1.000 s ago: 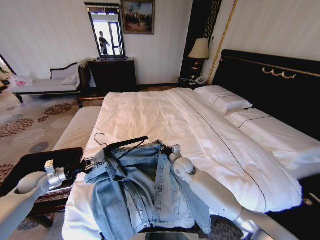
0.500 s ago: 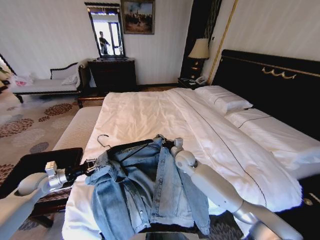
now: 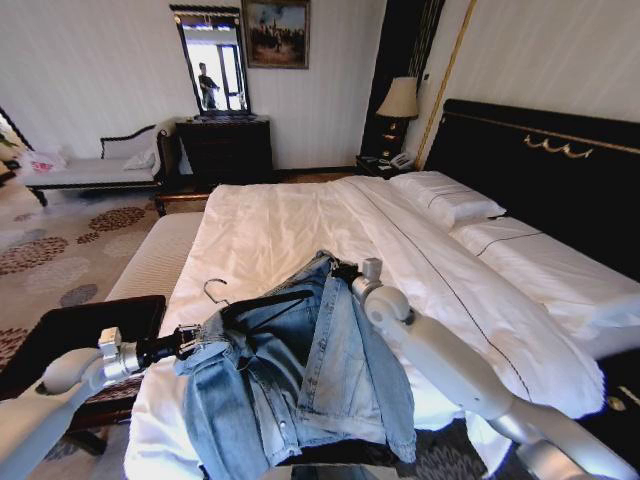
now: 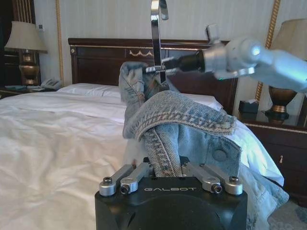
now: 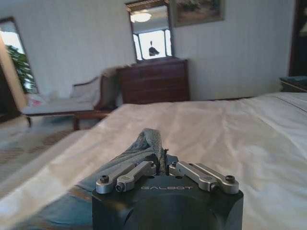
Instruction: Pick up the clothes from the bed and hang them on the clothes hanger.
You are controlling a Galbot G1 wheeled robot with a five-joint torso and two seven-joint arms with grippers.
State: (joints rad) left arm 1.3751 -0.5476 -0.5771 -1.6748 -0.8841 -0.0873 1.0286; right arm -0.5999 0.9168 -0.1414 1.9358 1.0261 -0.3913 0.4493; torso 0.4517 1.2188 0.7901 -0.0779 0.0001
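I have both arms up over the foot of the bed, whose white sheets fill the middle of the head view with the black headboard along the right edge. The denim jacket hangs between my two grippers in the lower centre of that frame, lifted clear of the sheets at its top and draping down toward the bottom edge. My left gripper, at lower left, is pinched on one end of the jacket; in the left wrist view the left gripper has its fingers pressed onto a thick denim seam. My right gripper, just right of centre, is clamped on the other end, and the right wrist view shows the right gripper squeezing a bunched edge of the fabric. The clothes hanger lies across the top of the jacket, its black bar slanting between the grippers and its silver hook sticking up at the left.
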